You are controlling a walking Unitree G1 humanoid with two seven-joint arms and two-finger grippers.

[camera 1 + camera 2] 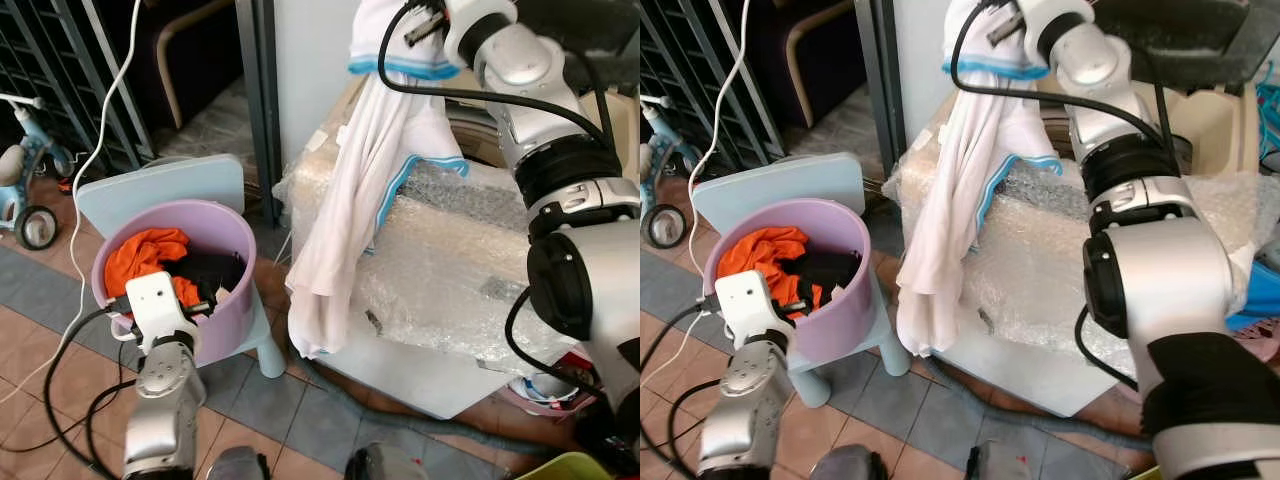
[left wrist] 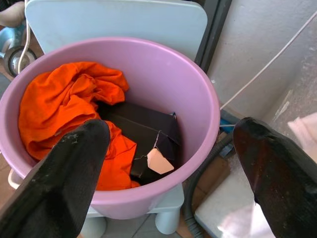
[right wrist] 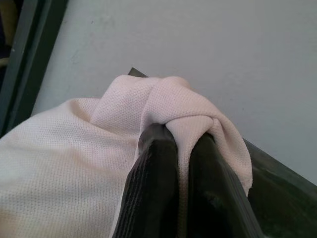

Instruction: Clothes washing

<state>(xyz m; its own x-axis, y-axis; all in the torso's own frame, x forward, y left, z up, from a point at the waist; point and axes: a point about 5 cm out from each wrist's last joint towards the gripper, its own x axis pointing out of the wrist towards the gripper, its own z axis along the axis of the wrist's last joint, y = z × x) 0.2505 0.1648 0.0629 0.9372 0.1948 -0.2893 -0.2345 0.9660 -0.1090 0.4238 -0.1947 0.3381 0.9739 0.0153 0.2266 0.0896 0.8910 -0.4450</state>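
Left gripper [image 2: 163, 163], fingers spread and empty, hovers just before the purple tub [image 1: 225, 330] holding an orange garment [image 1: 150, 250]. Right gripper [image 3: 185, 148], raised, pinches a bunched fold of the white shirt [image 1: 350, 200] hanging below it: light, limp, best held by gathered cloth.

No readable text or labels anywhere.

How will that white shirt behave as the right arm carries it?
Likely floppy: the white shirt hangs in long folds below the right gripper. Probably light, since a small pinched bunch holds it all. Its trailing hem may snag the bubble-wrapped box.
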